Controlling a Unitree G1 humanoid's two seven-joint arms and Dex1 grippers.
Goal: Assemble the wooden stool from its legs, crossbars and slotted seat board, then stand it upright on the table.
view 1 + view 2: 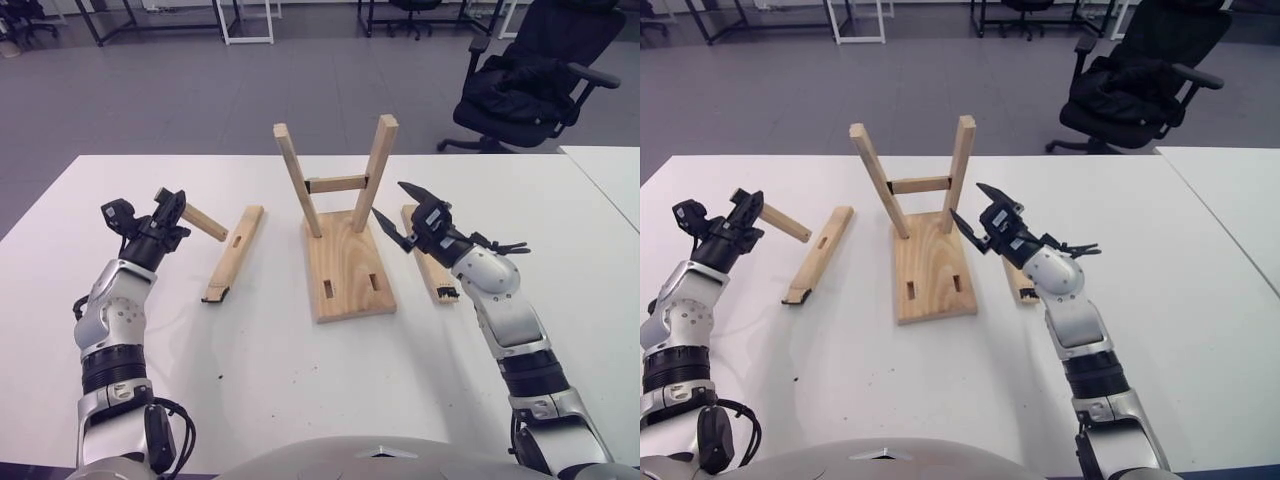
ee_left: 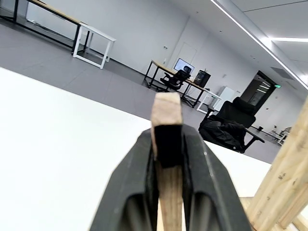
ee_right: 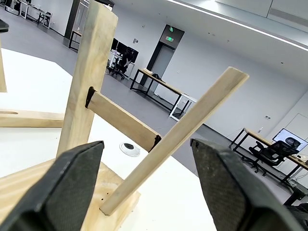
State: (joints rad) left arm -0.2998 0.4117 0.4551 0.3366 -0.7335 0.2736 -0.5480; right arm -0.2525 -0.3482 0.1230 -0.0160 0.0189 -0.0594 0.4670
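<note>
The slotted seat board (image 1: 348,268) lies flat mid-table with two legs (image 1: 297,178) (image 1: 376,170) standing up from its far end, joined by a crossbar (image 1: 337,184). My left gripper (image 1: 170,215) is shut on a short crossbar (image 1: 207,224) (image 2: 166,144), held above the table to the left. A loose leg (image 1: 233,252) lies between that gripper and the seat board. My right gripper (image 1: 401,215) is open just right of the standing legs, nothing between its fingers (image 3: 226,192). Another leg (image 1: 430,262) lies under the right arm, partly hidden.
The white table (image 1: 300,380) has bare room in front of the seat board. A second table edge (image 1: 605,170) lies at far right. A black office chair (image 1: 535,75) stands on the floor beyond the table.
</note>
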